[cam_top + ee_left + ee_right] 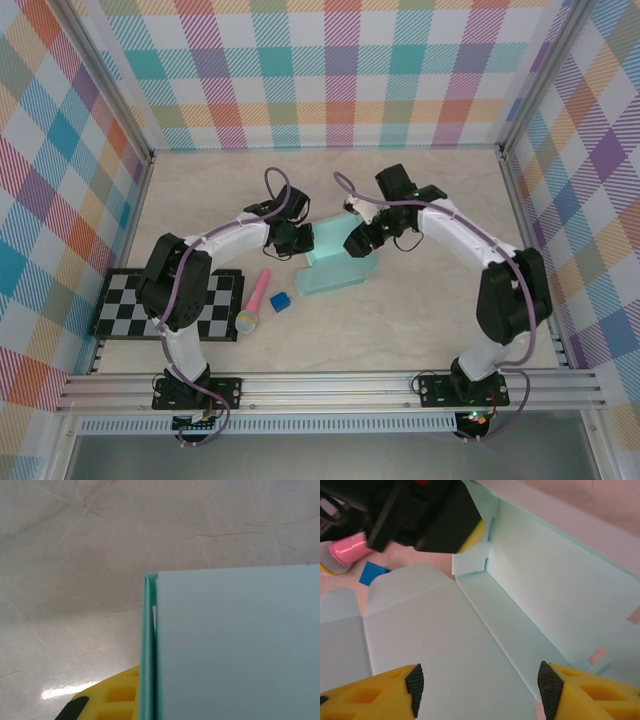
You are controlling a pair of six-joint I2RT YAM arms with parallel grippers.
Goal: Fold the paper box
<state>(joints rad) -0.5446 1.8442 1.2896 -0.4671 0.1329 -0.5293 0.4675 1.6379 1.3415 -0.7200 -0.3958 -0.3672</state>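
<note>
The paper box [340, 268] is pale mint card lying mid-table, partly folded, with one long wall raised. My left gripper [298, 240] is at the box's left end, shut on the raised wall's end. In the left wrist view the card's edge [149, 645] runs straight up beside one yellow finger [112, 695], and the card hides the other finger. My right gripper [480, 687] hovers open over the flat panel [435, 645], nothing between its dark pads. The right wrist view also has the left gripper [470, 532] at the wall's corner.
A pink toy microphone [254, 300] and a small dark blue cube [280, 301] lie left of the box. A black-and-white checkerboard [120, 305] sits at the left edge. Checked walls and metal rails enclose the table [430, 330].
</note>
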